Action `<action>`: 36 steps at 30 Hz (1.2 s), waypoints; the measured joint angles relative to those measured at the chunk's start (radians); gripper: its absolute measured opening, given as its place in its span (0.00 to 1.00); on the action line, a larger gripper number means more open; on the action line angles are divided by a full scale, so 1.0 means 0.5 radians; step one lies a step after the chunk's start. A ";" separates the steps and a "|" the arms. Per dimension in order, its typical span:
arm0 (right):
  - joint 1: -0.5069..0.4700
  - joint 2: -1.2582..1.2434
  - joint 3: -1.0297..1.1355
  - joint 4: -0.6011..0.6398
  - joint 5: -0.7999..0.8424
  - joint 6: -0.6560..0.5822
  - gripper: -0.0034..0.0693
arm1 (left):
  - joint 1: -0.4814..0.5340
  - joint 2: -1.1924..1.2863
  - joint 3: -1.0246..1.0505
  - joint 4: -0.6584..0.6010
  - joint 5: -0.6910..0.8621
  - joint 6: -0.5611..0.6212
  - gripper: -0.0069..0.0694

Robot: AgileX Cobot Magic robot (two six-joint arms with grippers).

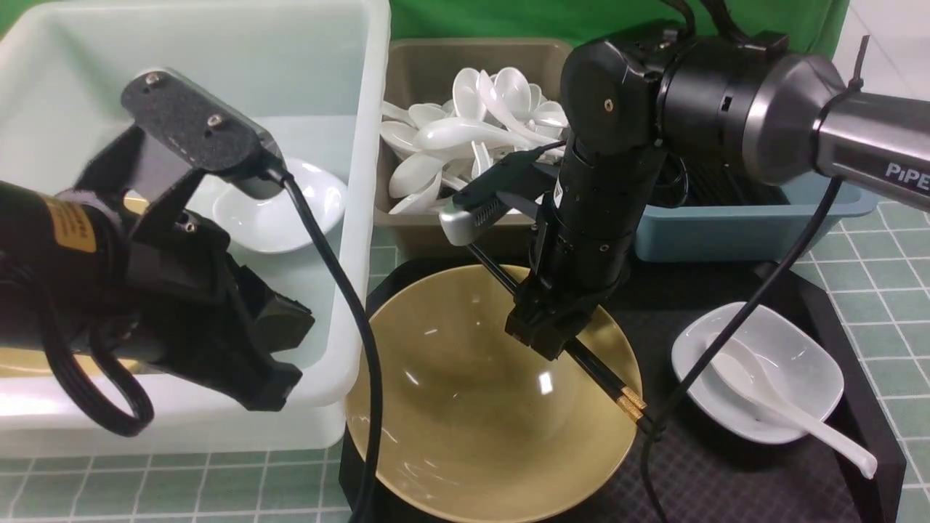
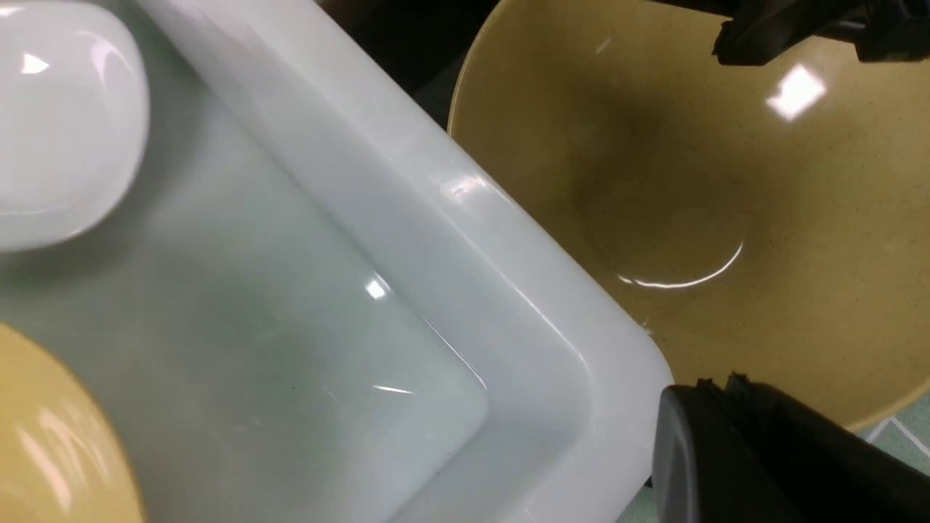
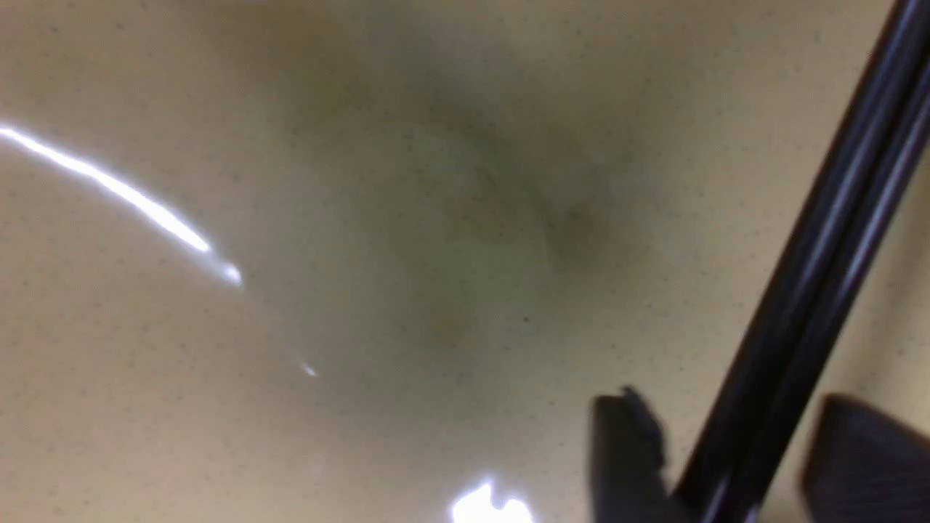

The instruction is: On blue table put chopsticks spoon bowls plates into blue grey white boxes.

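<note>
- Our right gripper [image 1: 541, 338], jaws apart, is straddling the chopsticks [image 1: 610, 381] across the yellow bowl [image 1: 465, 436].
- Our closed left gripper [image 1: 280, 378] is hovering at the white tub [image 1: 363, 145] beside that bowl.

A black textured tray [image 1: 726, 472] before a green backdrop [image 1: 508, 18]

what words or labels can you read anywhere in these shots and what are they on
"PiPE": white letters on the grey link of the right arm, cut off by the picture's edge.
Yellow label on the left arm: dark print, too blurred to read.
Small white sticker on the right arm's wrist: too small to read.
Both wrist views: no text.
</note>
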 joint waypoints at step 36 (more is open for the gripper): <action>-0.983 0.305 -0.497 -0.073 -1.053 0.530 0.27 | -0.004 1.313 -1.223 -0.311 -0.838 0.121 0.07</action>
